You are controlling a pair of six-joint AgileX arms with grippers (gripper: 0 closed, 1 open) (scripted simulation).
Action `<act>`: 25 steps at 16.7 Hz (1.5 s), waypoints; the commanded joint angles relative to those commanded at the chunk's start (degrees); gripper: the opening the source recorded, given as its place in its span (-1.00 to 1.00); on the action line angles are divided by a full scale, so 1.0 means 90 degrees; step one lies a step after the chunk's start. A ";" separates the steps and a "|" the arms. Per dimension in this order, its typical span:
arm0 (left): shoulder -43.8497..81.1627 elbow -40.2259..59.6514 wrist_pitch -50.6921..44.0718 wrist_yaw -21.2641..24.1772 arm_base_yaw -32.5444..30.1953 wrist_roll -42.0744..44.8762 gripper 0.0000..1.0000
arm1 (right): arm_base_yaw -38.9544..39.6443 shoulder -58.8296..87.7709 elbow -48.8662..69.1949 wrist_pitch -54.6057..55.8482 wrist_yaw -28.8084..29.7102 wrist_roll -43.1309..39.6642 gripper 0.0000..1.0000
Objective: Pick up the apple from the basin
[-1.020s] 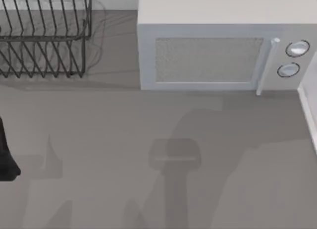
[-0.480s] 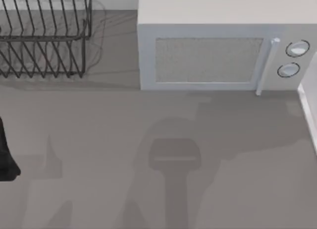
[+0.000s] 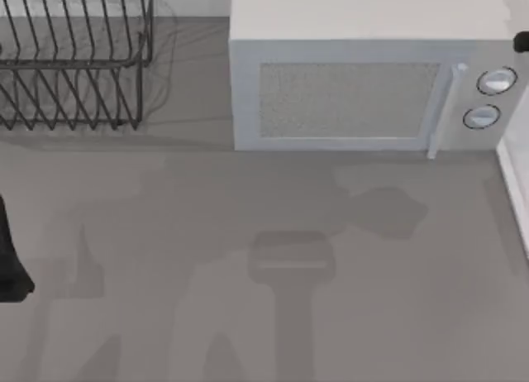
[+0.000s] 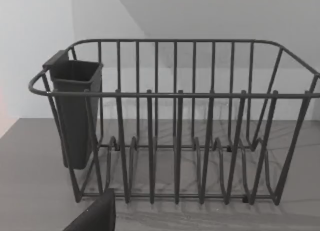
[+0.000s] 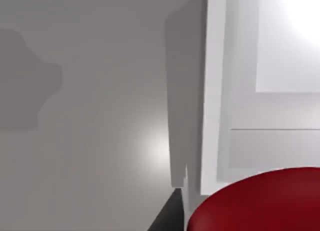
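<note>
The apple point(image 5: 260, 203) is glossy and red, and looms very close at the edge of the right wrist view. A dark piece of my right gripper point(image 5: 167, 213) lies just beside it, and the basin's white wall point(image 5: 215, 91) rises behind it. In the top view a small dark part of my right arm point(image 3: 521, 41) shows at the right edge, above the microwave's corner. The basin's white rim point(image 3: 514, 188) runs along that same edge. My left arm point(image 3: 10, 258) is parked at the table's left edge. Its wrist view faces the dish rack over a dark bit of that gripper point(image 4: 95, 216).
A white microwave point(image 3: 364, 93) with a shut door and two knobs stands at the back right. A black wire dish rack point(image 3: 70, 59) with a dark cutlery cup point(image 4: 75, 111) stands at the back left. Arm shadows point(image 3: 380, 208) fall on the bare grey tabletop.
The right arm's shadow has slid left across the tabletop. A dark part of that arm has come in at the top right corner. The left arm has not moved.
</note>
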 joint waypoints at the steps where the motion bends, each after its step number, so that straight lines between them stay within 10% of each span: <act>1: 0.0000 0.0000 0.0000 0.0000 0.0000 0.0000 1.00 | 0.0446 -0.0064 -0.0073 0.0023 0.0007 0.0442 -1.00; 8: 0.0000 0.0000 0.0000 0.0000 0.0000 0.0000 1.00 | 0.2642 -0.0194 -0.0635 0.0172 0.0055 0.2632 -1.00; 25: 0.0000 0.0000 0.0000 0.0000 0.0000 0.0000 1.00 | 0.2863 0.0067 -0.2880 0.2316 -0.0013 0.2646 -1.00</act>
